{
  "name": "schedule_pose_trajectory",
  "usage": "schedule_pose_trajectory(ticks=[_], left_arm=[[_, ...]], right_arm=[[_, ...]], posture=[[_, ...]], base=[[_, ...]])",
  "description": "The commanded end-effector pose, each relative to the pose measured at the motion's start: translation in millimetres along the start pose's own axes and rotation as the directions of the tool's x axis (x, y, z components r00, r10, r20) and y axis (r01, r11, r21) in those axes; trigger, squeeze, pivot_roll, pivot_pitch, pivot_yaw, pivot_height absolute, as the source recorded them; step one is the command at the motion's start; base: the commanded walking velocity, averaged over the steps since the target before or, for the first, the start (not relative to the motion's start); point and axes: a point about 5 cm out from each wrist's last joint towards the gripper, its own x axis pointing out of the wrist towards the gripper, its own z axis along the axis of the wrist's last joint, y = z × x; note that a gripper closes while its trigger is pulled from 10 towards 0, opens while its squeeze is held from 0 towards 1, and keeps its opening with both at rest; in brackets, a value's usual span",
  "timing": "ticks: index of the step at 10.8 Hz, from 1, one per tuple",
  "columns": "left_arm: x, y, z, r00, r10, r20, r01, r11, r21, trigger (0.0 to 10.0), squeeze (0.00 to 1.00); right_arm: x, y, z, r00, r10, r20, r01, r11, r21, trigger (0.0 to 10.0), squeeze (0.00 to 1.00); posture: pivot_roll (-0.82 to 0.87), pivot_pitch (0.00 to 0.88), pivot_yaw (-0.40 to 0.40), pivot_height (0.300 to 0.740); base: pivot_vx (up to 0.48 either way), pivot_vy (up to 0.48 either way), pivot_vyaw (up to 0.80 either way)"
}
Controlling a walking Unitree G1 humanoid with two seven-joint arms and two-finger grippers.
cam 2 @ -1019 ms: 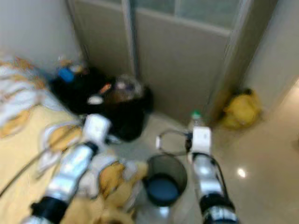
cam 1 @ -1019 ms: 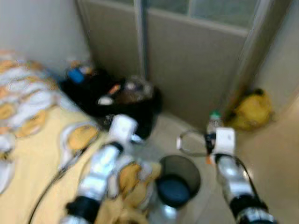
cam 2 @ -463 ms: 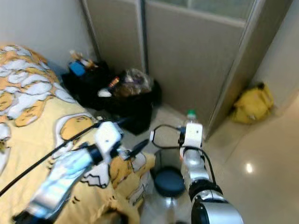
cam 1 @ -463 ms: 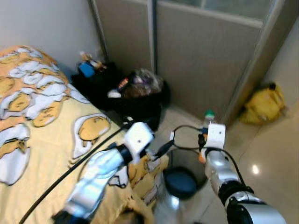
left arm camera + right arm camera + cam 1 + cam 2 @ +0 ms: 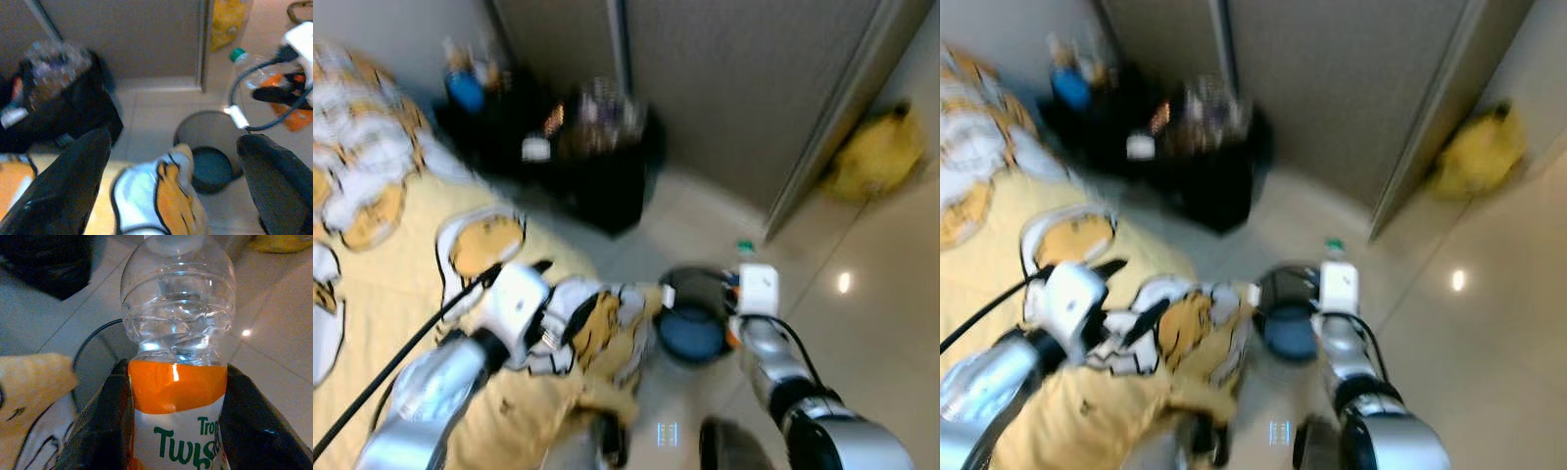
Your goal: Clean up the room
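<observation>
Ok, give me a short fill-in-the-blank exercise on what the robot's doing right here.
1. The right gripper is shut on a clear plastic ____ with an orange label.
2. Its cap is ____ in colour.
3. Below it on the floor stands a round, dark ____.
4. The left gripper's fingers are ____, above the yellow patterned bedding.

Missing words: bottle; green; bin; open

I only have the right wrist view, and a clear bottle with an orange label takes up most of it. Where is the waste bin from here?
Observer: The round dark mesh waste bin stands on the floor by the bed corner, below the right tool and slightly to the robot's left of it.
Operator: What colour is the cap?
Observer: Green. The left wrist view shows it on the clear plastic bottle with the orange label.
Operator: And the left arm?
Observer: The left tool is open and holds nothing, above the corner of the yellow patterned bedspread.
</observation>
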Motion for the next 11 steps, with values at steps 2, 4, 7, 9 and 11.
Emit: schedule_pose_trajectory(ticks=[2, 4, 7, 9, 11], left_arm=[[-18.7, -11.3, 0.5, 0.999, 0.001, -0.045, -0.002, 1.000, -0.024, 10.0, 0.00], [-32.4, -22.9, 1.3, 0.996, -0.011, -0.087, 0.006, 0.998, -0.059, 10.0, 0.00], [-42.1, -31.7, 2.4, 0.993, -0.010, -0.116, 0.001, 0.997, -0.083, 10.0, 0.00], [-40.2, -29.4, 2.3, 0.992, 0.016, -0.123, -0.025, 0.997, -0.078, 10.0, 0.00], [-36.1, -30.2, 2.1, 0.992, 0.023, -0.125, -0.032, 0.997, -0.072, 10.0, 0.00]], right_arm=[[0.0, 16.9, 10.6, 0.998, 0.047, 0.045, -0.046, 0.999, -0.024, 10.0, 0.00], [5.6, 11.3, 27.3, 0.998, -0.015, 0.065, 0.015, 1.000, -0.007, 10.0, 0.19], [11.7, -14.7, 40.6, 0.989, -0.133, 0.069, 0.128, 0.989, 0.075, 10.0, 1.00], [14.7, -17.0, 58.1, 0.986, -0.109, 0.125, 0.103, 0.993, 0.054, 10.0, 1.00], [15.7, -8.2, 72.4, 0.983, -0.055, 0.174, 0.054, 0.998, 0.013, 10.0, 1.00]], posture=[[0.26, 0.422, 0.136, 0.740], [0.29, 0.461, 0.144, 0.740], [0.31, 0.470, 0.146, 0.740], [0.30, 0.472, 0.140, 0.740], [0.29, 0.472, 0.133, 0.740]], base=[[0.000, 0.000, 0.00], [0.000, 0.000, 0.00], [0.000, 0.000, 0.00], [0.000, 0.000, 0.00], [0.000, 0.000, 0.00]])
